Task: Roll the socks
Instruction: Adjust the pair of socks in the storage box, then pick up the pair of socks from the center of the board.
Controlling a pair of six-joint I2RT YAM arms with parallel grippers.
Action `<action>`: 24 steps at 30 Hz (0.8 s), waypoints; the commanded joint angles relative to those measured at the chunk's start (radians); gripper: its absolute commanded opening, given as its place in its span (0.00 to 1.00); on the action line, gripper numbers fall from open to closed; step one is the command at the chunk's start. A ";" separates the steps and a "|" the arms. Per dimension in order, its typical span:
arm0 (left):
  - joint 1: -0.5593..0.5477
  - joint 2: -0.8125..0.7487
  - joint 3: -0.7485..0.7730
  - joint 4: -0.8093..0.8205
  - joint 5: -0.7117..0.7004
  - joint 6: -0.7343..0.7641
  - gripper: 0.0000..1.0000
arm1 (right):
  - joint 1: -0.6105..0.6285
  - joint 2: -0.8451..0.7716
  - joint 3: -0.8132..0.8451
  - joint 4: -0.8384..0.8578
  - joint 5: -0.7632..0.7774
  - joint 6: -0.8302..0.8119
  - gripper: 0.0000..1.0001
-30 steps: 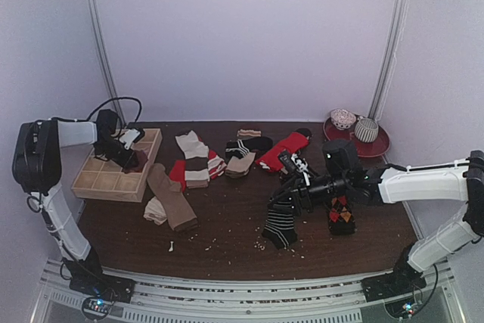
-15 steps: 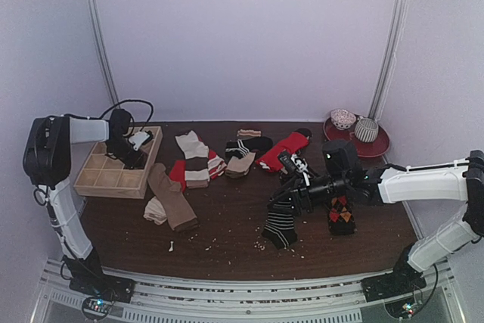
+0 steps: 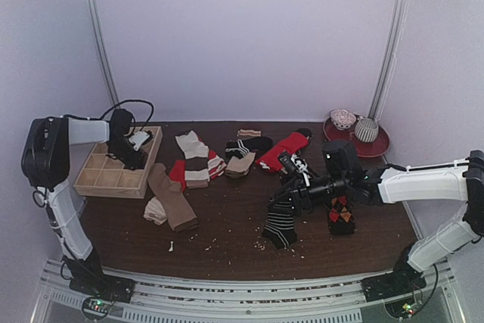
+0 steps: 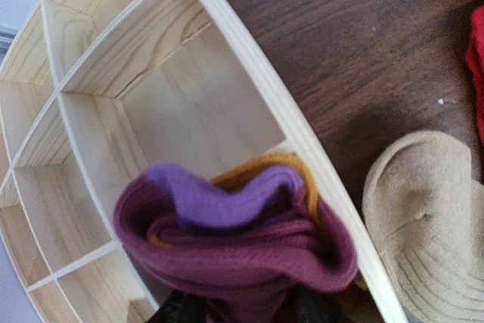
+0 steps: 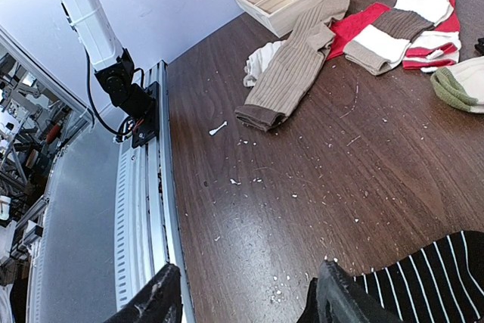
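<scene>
rolled magenta-purple sock, orange edge, over wooden tray cell by rim | tan sock on table beside tray

Dk wood tbl: socks scattered, divider tray L, red plate rear R.

The whole table is viewed from above the near edge. The wooden tray is seen closely from the left wrist, distantly at the top from the right.

rolled magenta sock cut off below, tan sock cropped right
</scene>
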 commanded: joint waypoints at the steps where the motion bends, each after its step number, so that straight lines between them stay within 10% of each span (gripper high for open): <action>1: 0.006 -0.135 -0.069 0.003 -0.003 0.014 0.56 | 0.006 -0.008 0.003 -0.007 0.006 -0.013 0.61; 7: 0.008 -0.275 -0.065 0.022 0.020 0.022 0.70 | 0.007 0.004 0.005 -0.004 0.007 -0.012 0.61; 10: 0.007 -0.324 -0.070 0.052 0.040 0.019 0.98 | 0.006 0.004 0.002 -0.004 0.009 -0.013 0.61; 24: 0.014 -0.370 -0.072 0.253 0.166 -0.192 0.97 | 0.006 0.016 0.007 -0.030 0.072 -0.029 0.62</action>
